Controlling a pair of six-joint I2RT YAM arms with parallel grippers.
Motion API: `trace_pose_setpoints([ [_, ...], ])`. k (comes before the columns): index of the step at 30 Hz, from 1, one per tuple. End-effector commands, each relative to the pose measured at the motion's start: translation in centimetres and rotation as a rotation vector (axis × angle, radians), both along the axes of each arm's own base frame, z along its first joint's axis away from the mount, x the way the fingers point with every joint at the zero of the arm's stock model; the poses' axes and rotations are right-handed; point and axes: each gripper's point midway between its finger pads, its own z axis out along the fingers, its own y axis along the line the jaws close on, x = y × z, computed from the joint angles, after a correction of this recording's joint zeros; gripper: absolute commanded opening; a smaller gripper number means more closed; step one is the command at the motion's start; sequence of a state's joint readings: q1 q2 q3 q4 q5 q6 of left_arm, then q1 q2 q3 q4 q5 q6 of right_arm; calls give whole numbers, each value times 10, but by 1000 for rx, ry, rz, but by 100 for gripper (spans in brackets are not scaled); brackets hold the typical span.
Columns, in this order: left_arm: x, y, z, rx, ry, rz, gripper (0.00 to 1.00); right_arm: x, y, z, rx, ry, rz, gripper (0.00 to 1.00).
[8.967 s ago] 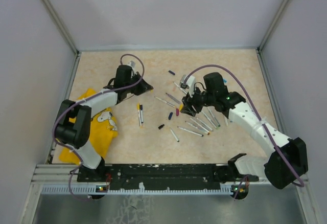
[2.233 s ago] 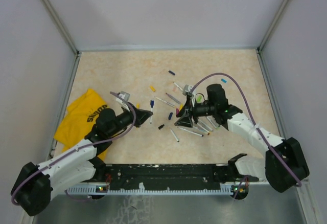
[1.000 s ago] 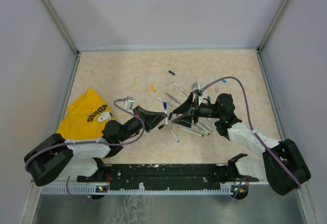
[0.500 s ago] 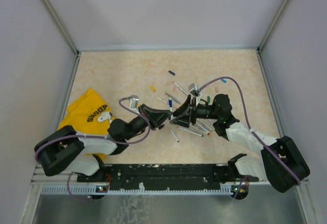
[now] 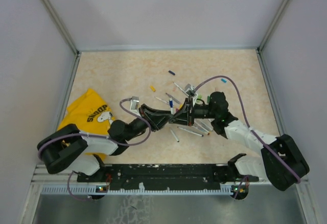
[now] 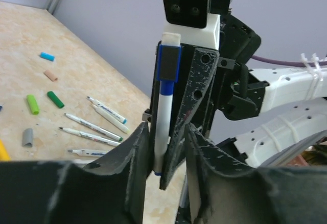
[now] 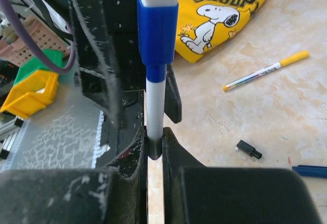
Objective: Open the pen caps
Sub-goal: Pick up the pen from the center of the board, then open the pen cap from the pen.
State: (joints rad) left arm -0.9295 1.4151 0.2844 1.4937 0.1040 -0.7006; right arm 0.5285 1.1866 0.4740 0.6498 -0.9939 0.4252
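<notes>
Between the two sets of fingers, out over the middle of the table (image 5: 117, 70), sits the pen (image 7: 154, 106), held crossways to both. Its blue cap (image 7: 157, 29) is on, with a white end showing past it. The right fingers (image 7: 176, 155) are clamped tight on the bare white barrel, well below the cap, with no daylight on either side.

The left fingers (image 6: 137, 157) are parted, one on each side of the same pen. The barrel runs close along one of them, and a right finger fills much of the remaining gap, so it's a tight squeeze in there. I can't tell whether the left pads actually touch the barrel. The cap rides clear above both sets of fingertips, with free air all round it.

Behind the right fingers, under that wrist, a cluster of pens (image 5: 190, 131) lies on the table. Further out that way, loose caps (image 6: 32, 104) in green, blue, tan and grey are scattered apart from one another.

Behind the left fingers, a yellow cloth (image 5: 87, 111) lies by the table's left edge, well apart from the action. A yellow-capped pen (image 7: 265, 70) and a small black cap (image 7: 249, 149) lie between it and the fingers. Beyond the fingertips, table surface stretches to the far wall, dotted with only a few small pieces.
</notes>
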Motion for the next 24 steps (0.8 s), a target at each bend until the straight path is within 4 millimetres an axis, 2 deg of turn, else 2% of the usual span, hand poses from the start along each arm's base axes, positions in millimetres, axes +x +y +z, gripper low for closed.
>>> trace_pose_setpoints([
  [1, -10, 14, 18, -52, -60, 12, 50, 8, 3, 16, -5, -64, 31, 0],
  [6, -11, 32, 12, 32, -101, 64, 80, 9, -2, 7, -73, -66, 94, 0],
  [10, -14, 51, 18, 79, -173, 126, 99, 6, -6, 3, -123, -87, 176, 0],
  [17, -5, 69, 19, 176, -168, 220, 99, 6, -7, 1, -139, -98, 201, 0],
  [24, -4, 69, 26, 201, -174, 223, 99, 6, -8, -1, -150, -112, 206, 0],
])
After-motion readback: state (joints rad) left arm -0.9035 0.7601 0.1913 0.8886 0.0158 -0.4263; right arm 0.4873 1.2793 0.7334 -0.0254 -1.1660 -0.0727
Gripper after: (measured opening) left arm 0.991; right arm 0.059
